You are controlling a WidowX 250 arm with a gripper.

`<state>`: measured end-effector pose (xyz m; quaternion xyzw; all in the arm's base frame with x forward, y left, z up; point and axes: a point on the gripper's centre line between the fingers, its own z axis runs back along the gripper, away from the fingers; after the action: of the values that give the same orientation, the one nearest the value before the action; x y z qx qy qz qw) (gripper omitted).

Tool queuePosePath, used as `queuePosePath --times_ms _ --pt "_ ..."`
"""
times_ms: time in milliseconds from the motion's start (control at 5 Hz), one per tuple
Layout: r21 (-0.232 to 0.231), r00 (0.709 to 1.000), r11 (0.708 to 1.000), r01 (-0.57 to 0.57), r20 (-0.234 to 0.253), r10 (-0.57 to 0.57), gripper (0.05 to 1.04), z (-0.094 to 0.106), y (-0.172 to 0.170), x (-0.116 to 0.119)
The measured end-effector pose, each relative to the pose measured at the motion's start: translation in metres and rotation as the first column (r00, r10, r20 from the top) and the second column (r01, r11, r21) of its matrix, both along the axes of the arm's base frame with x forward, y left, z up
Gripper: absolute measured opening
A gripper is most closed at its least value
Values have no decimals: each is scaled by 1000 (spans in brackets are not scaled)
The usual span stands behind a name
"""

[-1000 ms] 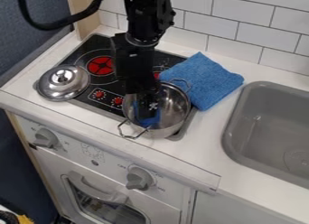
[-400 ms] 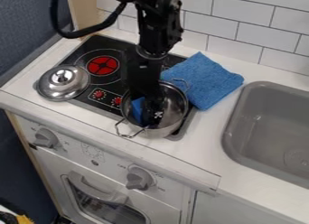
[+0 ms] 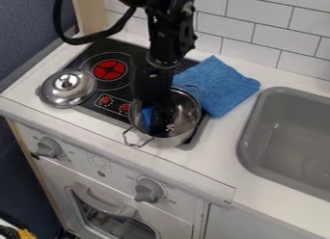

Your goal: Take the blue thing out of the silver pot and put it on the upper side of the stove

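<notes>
The bench [image 3: 222, 141] is white and flat; a black stove top [image 3: 90, 57] with red rings and little red knobs painted on it sits in the bench; a shiny round lid [image 3: 67, 88] lies at one front corner of the stove top, partly over the white, with its knob up; the silver pot [image 3: 185, 112] stands upright at the other front corner, on the side near the grey sink [image 3: 283, 122], which is set into the bench; a fuzzy blue cloth [image 3: 218, 86] lies behind the pot, flat and over a bit of the stove's edge.

1 pot [image 3: 188, 110], 1 lid [image 3: 66, 89], 1 cloth [image 3: 220, 88].
</notes>
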<state>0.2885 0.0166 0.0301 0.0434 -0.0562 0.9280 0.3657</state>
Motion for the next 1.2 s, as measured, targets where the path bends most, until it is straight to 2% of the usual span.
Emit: queuePosePath --times_ms 200,600,800,1000,1200 --pt "1 1000 1000 15 21 -15 610 12 0 -3" --pt "17 993 997 74 88 -75 610 59 6 -1" --pt "40 986 992 121 112 -125 610 90 19 19" --pt "83 978 977 196 54 -201 610 86 31 52" --pt "80 970 968 239 14 -241 610 74 45 83"
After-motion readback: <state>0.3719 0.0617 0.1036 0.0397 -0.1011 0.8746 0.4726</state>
